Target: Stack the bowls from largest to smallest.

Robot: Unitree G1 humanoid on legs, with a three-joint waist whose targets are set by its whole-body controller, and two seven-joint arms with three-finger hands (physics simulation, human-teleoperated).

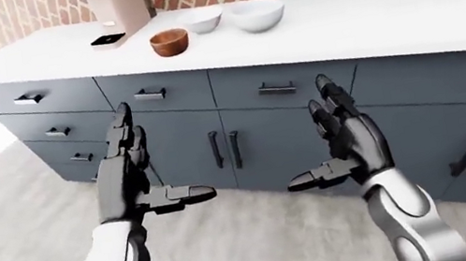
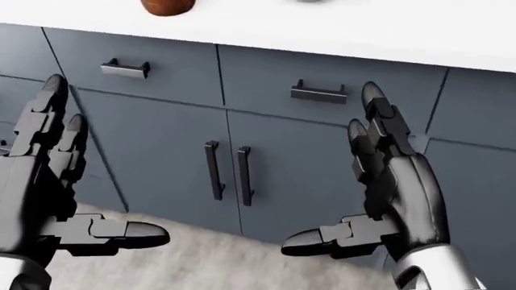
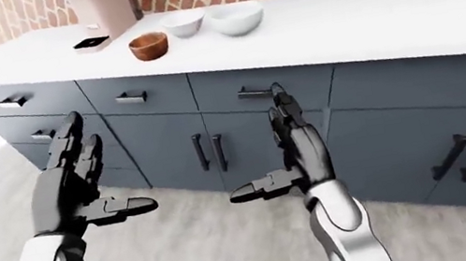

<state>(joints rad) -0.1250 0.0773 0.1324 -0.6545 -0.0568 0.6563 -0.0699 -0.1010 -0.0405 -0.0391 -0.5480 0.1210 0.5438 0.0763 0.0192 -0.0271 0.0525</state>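
1. Left-eye view showed the left hand [image 1: 131, 176] at lower left, raised upright with fingers straight and spread, thumb jutting toward centre, grasping nothing.
2. At lower right the right hand [image 1: 349, 143] mirrored it, fingers apart and empty.
3. Grey cabinets [image 1: 259, 144] stood beyond both hands.
4. On the white counter [image 1: 384, 12], upper left, sat the brown bowl [image 1: 169, 41], the small white bowl [image 1: 201, 19] and the large white bowl [image 1: 255, 15], beside a coffee machine [image 1: 116, 11].

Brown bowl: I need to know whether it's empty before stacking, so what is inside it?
The brown bowl shows only its own inner wall; its bottom is hidden by the rim.
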